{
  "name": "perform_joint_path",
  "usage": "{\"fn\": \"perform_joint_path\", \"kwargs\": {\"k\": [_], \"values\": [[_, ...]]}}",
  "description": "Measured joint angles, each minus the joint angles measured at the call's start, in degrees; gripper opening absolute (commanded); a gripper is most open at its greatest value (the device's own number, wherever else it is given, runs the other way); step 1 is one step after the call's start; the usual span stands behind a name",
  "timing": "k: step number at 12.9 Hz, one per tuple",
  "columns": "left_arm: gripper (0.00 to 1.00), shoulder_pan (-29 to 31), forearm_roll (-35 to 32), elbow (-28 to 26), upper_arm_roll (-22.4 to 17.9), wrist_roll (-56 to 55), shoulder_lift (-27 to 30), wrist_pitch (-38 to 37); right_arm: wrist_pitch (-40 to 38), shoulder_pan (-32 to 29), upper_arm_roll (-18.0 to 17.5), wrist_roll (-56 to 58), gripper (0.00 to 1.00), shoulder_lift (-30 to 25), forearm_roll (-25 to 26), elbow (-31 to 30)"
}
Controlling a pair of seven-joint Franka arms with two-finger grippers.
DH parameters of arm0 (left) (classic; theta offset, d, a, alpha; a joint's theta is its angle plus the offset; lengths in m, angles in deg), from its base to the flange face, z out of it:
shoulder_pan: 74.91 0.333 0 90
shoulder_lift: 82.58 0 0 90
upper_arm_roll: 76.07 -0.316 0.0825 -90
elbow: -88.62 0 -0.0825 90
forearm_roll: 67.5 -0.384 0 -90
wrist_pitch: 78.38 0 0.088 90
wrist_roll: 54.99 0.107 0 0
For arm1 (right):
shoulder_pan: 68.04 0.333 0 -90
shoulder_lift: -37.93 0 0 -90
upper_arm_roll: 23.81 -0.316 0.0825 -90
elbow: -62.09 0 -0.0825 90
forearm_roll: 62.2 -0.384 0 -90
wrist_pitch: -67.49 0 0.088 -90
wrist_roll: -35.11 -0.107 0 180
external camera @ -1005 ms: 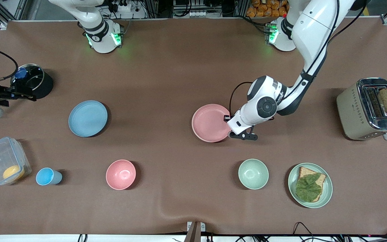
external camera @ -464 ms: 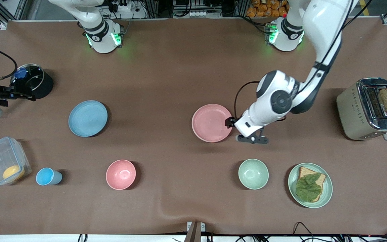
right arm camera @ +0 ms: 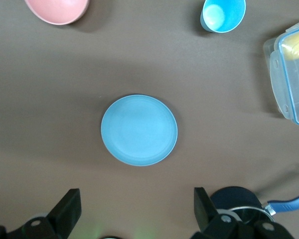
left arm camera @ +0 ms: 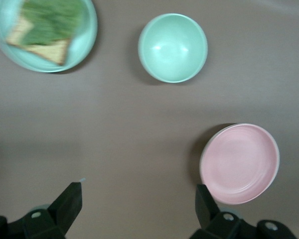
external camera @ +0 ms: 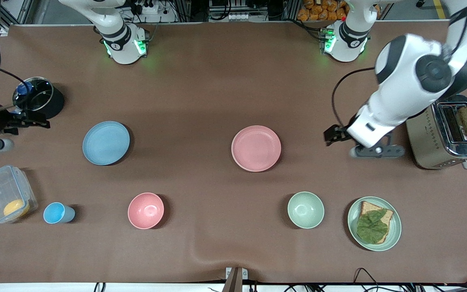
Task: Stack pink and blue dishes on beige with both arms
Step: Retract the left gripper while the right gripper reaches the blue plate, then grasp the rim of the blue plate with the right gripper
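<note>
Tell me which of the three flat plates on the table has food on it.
The pale green plate, lying toward the left arm's end beside the green bowl. It carries toast with a leaf; the pink plate and blue plate are bare.

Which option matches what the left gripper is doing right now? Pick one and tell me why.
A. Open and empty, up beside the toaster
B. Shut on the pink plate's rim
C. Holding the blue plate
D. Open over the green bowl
A: the left gripper hangs open with nothing between its fingers, close beside the toaster, while the pink plate lies flat on the table, well apart from it, near the middle.
</note>
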Motion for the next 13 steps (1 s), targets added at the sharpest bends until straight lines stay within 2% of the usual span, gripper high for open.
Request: {"fn": "perform_joint_path", "kwargs": {"k": [3,6,8,10,12,13], "values": [[1.0,1.49,-1.53,6.33,-0.51,0.0,2.33,-10.22,6.4,-2.93,0.18,0.11,1.0,3.23,-0.01,-5.03],[1.0,3.06,-1.69,11.69,-1.41,0.84,2.72,-16.07,16.31,-5.64,0.26,0.64,1.0,4.59,-0.05,-15.58],[1.0,1.77,-1.71,13.06,-5.06,4.01,3.89,-18.26,22.57,-7.08,0.31,0.95,1.0,5.14,-0.06,-23.07],[1.0,-2.86,-1.71,13.15,-12.29,7.19,5.07,-19.45,28.33,-8.82,0.33,1.27,1.0,6.87,-0.06,-28.14],[1.0,-5.8,-1.71,13.14,-16.39,8.4,5.33,-20.16,32.39,-9.88,0.33,1.32,0.79,10.51,-0.16,-29.39],[1.0,-6.16,-1.71,13.11,-16.73,8.44,5.31,-20.26,33.4,-10.23,0.33,1.33,0.74,12.54,-0.95,-29.41]]}}
